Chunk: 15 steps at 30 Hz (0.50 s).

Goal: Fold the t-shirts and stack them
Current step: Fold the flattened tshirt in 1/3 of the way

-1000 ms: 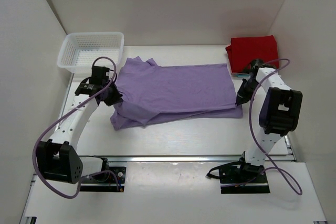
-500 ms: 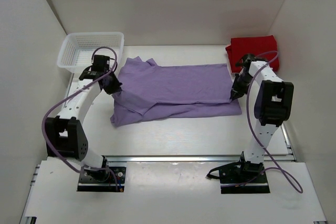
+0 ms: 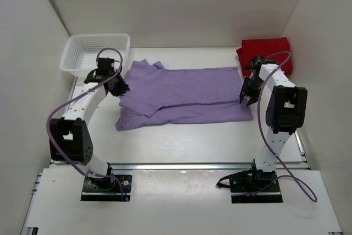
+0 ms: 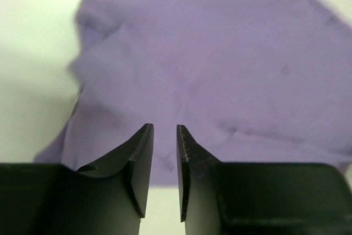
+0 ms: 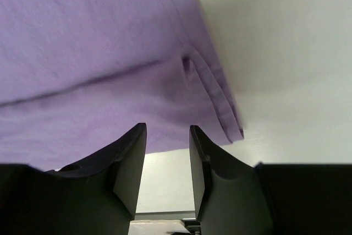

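Your top view places the lavender t-shirt [image 3: 187, 94] lying flat and folded over itself in the middle of the table [image 3: 181, 141]. The red t-shirt [image 3: 265, 53] lies folded just beside its far right corner. Only the wrist views show you the jaws. Both grippers stand narrowly and equally open, and neither clamps cloth. Compared with 1 s ago, both grippers sit farther from the bases.

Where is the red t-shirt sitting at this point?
In the top view, the red t-shirt lies folded at the far right corner of the table, just beyond the right hand and right of the lavender t-shirt.
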Motion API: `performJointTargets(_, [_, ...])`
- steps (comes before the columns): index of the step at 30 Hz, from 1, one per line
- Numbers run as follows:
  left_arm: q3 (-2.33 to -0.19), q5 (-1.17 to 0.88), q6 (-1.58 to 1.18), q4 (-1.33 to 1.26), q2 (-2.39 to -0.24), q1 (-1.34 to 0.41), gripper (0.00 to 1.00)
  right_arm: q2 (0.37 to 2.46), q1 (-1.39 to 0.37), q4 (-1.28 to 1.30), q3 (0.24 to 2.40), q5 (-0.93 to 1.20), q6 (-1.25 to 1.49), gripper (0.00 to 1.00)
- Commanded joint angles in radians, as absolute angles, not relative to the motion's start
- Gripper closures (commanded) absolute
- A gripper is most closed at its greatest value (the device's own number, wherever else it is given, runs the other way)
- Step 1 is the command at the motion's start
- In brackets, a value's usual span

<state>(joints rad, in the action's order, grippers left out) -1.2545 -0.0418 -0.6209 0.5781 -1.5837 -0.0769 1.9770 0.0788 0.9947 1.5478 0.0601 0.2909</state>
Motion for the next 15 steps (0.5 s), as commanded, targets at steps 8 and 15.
performJointTargets(8, [-0.902, -0.002, -0.612, 0.664, -1.33, -0.185, 0.68, 1.856, 0.06, 0.991, 1.529, -0.071, 0.295, 0.66])
performJointTargets(15, [-0.897, 0.119, -0.563, 0.627, -1.449, -0.256, 0.65, 1.859, -0.012, 0.838, 1.401, 0.08, 0.299, 0.65])
